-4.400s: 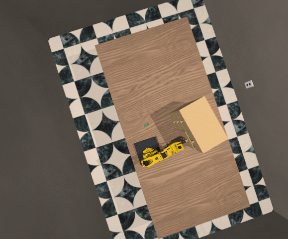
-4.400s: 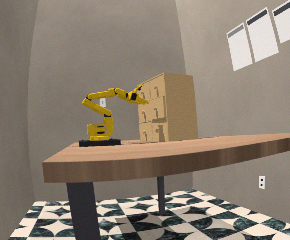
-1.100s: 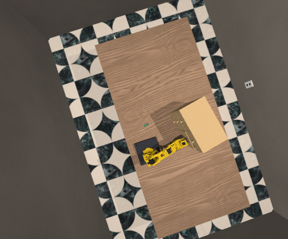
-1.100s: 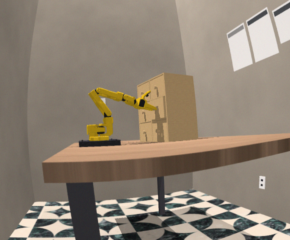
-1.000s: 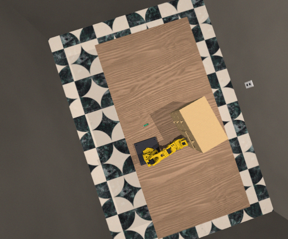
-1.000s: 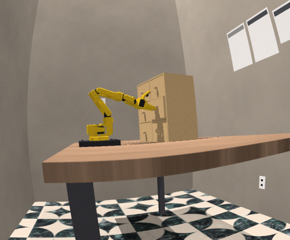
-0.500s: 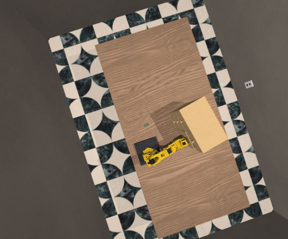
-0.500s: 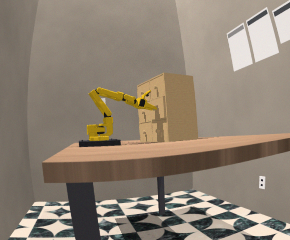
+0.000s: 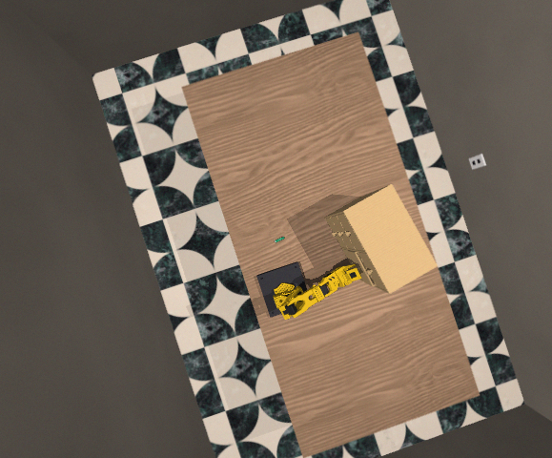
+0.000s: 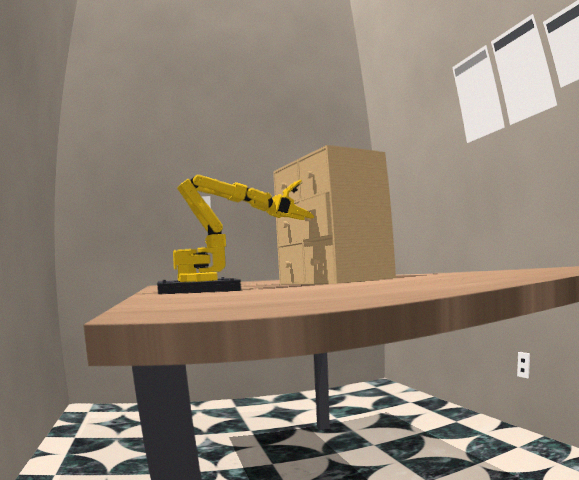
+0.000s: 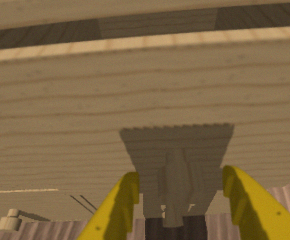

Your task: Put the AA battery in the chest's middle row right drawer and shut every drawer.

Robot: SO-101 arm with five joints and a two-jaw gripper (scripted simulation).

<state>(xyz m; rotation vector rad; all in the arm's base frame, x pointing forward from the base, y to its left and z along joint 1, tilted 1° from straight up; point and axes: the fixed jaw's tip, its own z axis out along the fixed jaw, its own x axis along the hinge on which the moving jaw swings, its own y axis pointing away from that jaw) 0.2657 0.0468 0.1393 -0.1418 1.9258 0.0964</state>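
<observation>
The AA battery (image 9: 279, 239) is a small green piece lying on the table, left of the chest and well away from the arm. The light wooden chest (image 9: 384, 237) stands on the table with its drawer fronts facing the arm (image 10: 299, 222). My gripper (image 10: 303, 210) is up at the right drawer of the middle row. In the wrist view this drawer's front (image 11: 145, 100) fills the frame. Its knob (image 11: 175, 190) sits between my two yellow fingers, with a gap on each side. The gripper is partly open and grips nothing.
The arm's black base (image 9: 280, 290) sits near the table's left edge. A knob of another drawer (image 11: 10, 219) shows at the lower left of the wrist view. The chest casts a shadow on the table toward the battery.
</observation>
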